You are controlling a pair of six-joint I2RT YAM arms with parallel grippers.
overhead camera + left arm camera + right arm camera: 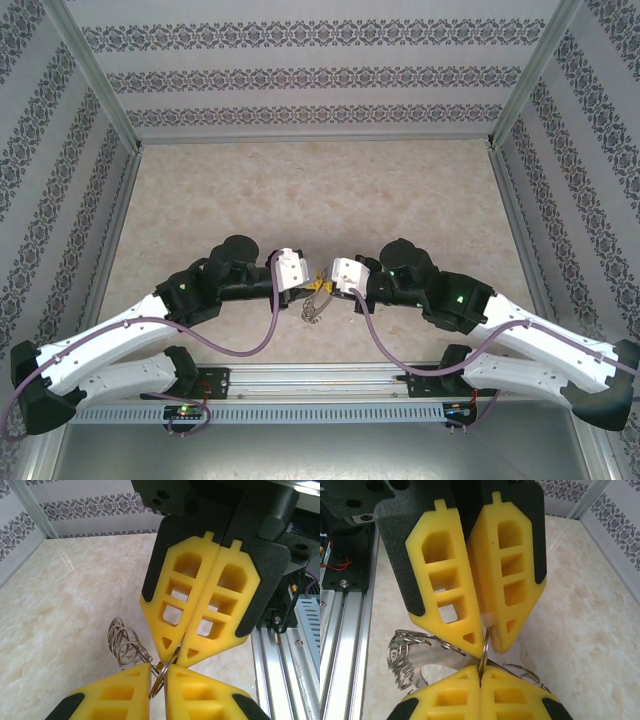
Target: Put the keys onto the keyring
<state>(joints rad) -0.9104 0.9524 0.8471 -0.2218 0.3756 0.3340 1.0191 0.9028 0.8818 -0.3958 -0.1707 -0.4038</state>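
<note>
Marble tabletop: left gripper closing and right gripper clamped on keyring; looks light, stiff, so pinch the ring's edge.

Bright even light on my table, overhead view pale and slightly washed, soft sheen streaks on the marble, hardly any shadow, my yellow fingers close-up, edges slightly soft

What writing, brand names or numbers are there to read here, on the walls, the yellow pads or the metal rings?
None can be read.
Walls: only a repeating flower pattern, no letters.
Yellow pads: bare, no label or number.
Keyring: plain metal, no stamp visible.
Small circuit board on the front rail: too small to read anything.
</note>
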